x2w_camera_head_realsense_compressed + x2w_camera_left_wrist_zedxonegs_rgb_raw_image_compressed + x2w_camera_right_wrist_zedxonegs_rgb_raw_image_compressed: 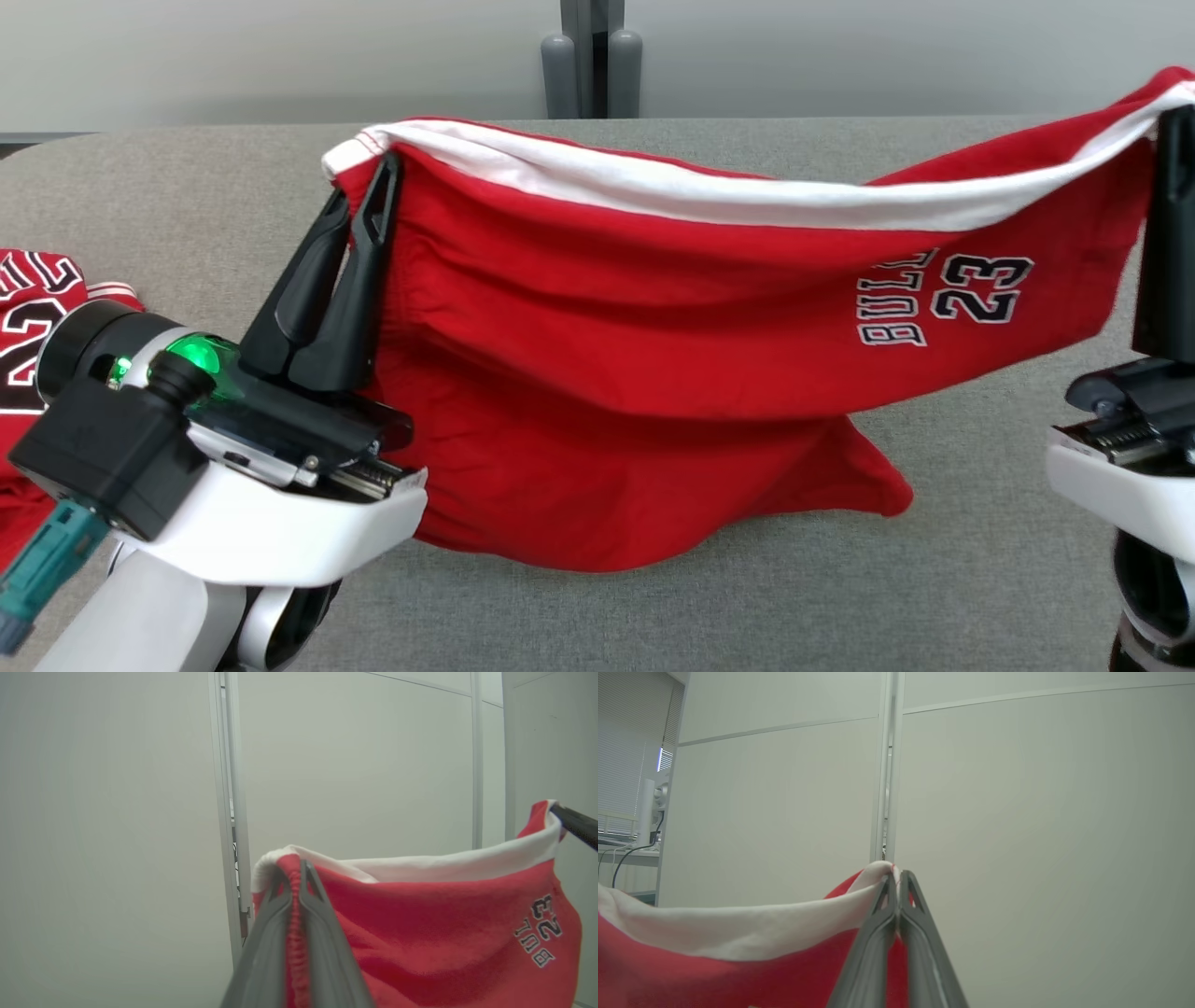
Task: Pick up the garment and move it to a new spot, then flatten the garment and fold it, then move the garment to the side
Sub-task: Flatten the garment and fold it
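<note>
While you hold the garment stretched between both arms, its white-banded top edge sags in the middle and its lower folds reach the grey surface. Your left gripper is clamped on the left corner, fingers together over bunched red fabric. Your right gripper is clamped on the right corner, which sits higher in the head view. The lettering runs sideways near the right end. A second red jersey lies at far left.
</note>
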Robot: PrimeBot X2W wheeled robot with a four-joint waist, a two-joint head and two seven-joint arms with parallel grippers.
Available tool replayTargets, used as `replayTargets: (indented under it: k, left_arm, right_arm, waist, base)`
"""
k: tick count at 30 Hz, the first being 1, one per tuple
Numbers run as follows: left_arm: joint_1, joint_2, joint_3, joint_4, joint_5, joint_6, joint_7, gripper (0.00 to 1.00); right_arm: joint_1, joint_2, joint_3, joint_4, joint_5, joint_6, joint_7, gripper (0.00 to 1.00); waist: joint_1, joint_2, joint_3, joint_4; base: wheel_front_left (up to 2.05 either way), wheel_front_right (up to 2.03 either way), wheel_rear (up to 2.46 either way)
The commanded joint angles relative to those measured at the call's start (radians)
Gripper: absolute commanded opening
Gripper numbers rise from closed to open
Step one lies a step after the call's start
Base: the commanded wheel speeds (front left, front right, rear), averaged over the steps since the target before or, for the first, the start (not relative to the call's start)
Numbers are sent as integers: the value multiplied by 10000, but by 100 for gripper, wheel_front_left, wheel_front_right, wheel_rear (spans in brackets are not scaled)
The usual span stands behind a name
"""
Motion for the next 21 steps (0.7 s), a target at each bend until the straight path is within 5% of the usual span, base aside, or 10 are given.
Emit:
replayTargets:
  k: [1,10,21]
  left_arm:
    - [15,30,58,42,-85,-1,-44,0]
    - [-1596,-634,323,2055,-1078,-808,-303,0]
    - [-7195,-2145,339,8216,-1619,-2653,-823,0]
  right_arm:
    - [-103,-6,35,60,87,3,32,0]
    - [-2548,-396,108,3101,878,3,-269,0]
    - [-8719,-1247,913,9345,1014,1,-1453,0]
  waist:
    - [0,0,34,-30]
    - [0,0,703,-22]
    - [0,0,1737,385]
  base:
    - [0,0,0]
    - [0,0,0]
    - [0,0,0]
